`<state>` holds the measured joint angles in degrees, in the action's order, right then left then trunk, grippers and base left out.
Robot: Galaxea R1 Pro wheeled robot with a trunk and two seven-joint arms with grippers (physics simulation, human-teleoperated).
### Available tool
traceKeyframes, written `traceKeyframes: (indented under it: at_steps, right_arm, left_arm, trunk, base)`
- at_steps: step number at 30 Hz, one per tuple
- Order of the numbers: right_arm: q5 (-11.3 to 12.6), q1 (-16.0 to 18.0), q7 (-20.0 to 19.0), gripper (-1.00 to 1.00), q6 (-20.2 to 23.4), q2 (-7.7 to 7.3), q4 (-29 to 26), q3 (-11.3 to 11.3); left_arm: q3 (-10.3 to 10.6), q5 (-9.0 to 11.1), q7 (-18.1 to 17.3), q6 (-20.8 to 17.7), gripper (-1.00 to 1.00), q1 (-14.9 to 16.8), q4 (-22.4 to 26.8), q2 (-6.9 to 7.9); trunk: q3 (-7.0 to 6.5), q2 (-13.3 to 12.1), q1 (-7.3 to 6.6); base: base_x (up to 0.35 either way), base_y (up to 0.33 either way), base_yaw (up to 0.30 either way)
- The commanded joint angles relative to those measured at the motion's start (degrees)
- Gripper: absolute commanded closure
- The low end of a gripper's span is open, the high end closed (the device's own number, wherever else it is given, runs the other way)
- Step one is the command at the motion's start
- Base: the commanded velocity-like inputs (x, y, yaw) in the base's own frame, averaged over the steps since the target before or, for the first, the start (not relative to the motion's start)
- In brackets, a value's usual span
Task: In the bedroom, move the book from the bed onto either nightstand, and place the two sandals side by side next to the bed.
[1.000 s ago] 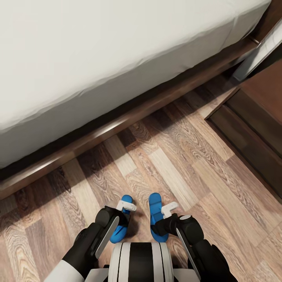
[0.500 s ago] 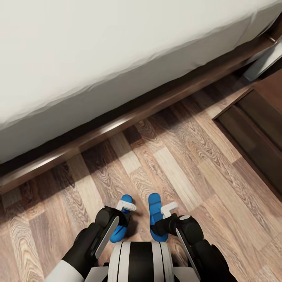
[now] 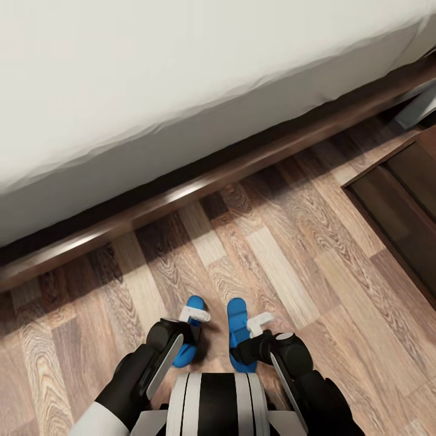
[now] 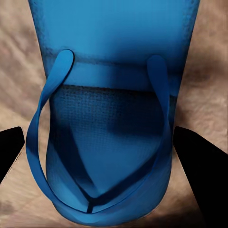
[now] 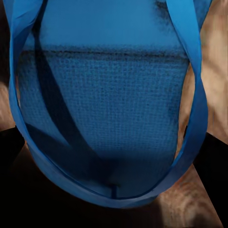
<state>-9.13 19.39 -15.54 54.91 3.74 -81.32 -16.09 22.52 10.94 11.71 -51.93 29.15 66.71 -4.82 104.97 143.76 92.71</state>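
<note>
Across the far side of the bedroom, the bed (image 3: 151, 91) spans the scene, its off-white mattress above a dark wooden frame, with a dark cabinet (image 3: 402, 212) at far right on the plank floor (image 3: 290, 254). Near the robot's trunk, both arms bend inward and low. Each sandal is gripped across its width: the left gripper (image 3: 192, 316) clamps the left sandal (image 3: 189, 345), the right gripper (image 3: 257, 324) the right sandal (image 3: 239, 330), held parallel, just apart.
</note>
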Motion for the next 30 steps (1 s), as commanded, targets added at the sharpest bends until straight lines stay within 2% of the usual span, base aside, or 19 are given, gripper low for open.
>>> traceKeyframes:
  at_steps: [1,11,16,20,30]
  right_arm:
    - [-0.66,0.02,-0.46,1.00,0.19,0.22,-0.06,0.01]
    - [-0.69,0.03,-0.38,1.00,-1.33,1.50,-0.23,-0.87]
    - [-0.83,0.03,0.06,1.00,-2.10,1.55,-1.90,-1.19]
    - [-0.43,0.04,3.10,1.00,-3.32,1.54,-3.00,-1.23]
    - [-0.13,0.04,3.97,1.00,-3.63,1.53,-3.22,-1.36]
  left_arm:
    - [0.08,0.63,0.54,0.14,1.00,0.03,-0.01,0.03]
    - [-0.08,0.66,0.42,0.69,1.00,0.03,0.42,0.23]
    - [-0.03,0.82,0.34,0.69,1.00,0.03,1.02,0.22]
    - [0.05,0.99,0.33,0.69,1.00,0.03,1.12,0.17]
    - [0.07,1.09,0.39,0.74,1.00,0.03,1.21,0.05]
  trunk:
    - [0.03,0.01,-0.01]
    - [0.03,0.01,-0.01]
    - [0.03,0.01,-0.01]
    - [0.03,0.01,-0.01]
    - [0.03,0.01,-0.01]
  base:
    - [0.000,0.000,0.130]
    - [0.000,0.000,0.130]
    - [0.000,0.000,0.131]
    - [0.000,0.000,0.134]
    - [0.000,0.000,0.134]
